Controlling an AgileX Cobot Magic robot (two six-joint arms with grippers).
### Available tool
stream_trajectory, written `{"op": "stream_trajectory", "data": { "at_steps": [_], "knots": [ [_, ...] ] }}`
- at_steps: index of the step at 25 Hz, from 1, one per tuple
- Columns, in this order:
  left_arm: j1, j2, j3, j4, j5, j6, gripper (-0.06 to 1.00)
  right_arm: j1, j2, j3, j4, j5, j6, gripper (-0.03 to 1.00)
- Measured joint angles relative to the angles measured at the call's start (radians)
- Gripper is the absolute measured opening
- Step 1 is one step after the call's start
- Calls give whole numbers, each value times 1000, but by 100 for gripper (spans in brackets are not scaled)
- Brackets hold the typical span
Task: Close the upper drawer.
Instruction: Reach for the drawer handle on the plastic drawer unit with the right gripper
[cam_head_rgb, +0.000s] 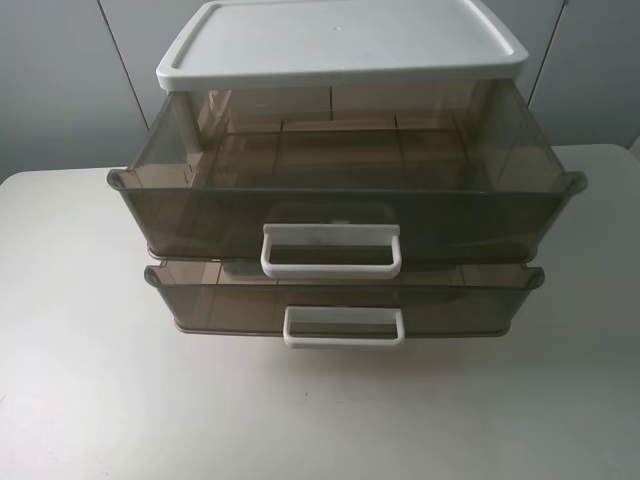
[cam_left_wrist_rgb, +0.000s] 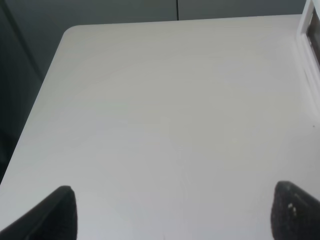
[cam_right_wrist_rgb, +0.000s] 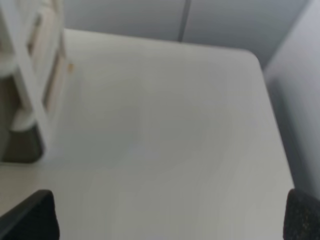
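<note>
The upper drawer (cam_head_rgb: 200, 215) stands pulled out above the lower drawer (cam_head_rgb: 230, 305), only its floor showing inside. Left tool (cam_left_wrist_rgb: 172, 212) and right tool (cam_right_wrist_rgb: 170, 215) hover over the counter (cam_head_rgb: 100, 380), fingers apart.

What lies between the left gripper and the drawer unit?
Only bare table, in the left wrist view, between the left gripper and the drawer unit.

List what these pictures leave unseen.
- Exterior high view: no arm in frame; the deep smoky brown translucent plastic upper drawer covers most of the inside of the shallower brown lower drawer.
- Left wrist view: the frame edge cuts the left claw to fingertips.
- Right wrist view: right claw likewise; the drawer cabinet is blurred.
</note>
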Motion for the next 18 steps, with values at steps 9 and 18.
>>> {"op": "stream_trajectory", "data": {
  "at_steps": [9, 18],
  "knots": [
    [0, 0, 0, 0, 0, 0, 74, 355, 335, -197, 0, -94, -52, 68],
    [0, 0, 0, 0, 0, 0, 74, 702, 490, -287, 85, -129, -91, 68]
  ]
}}
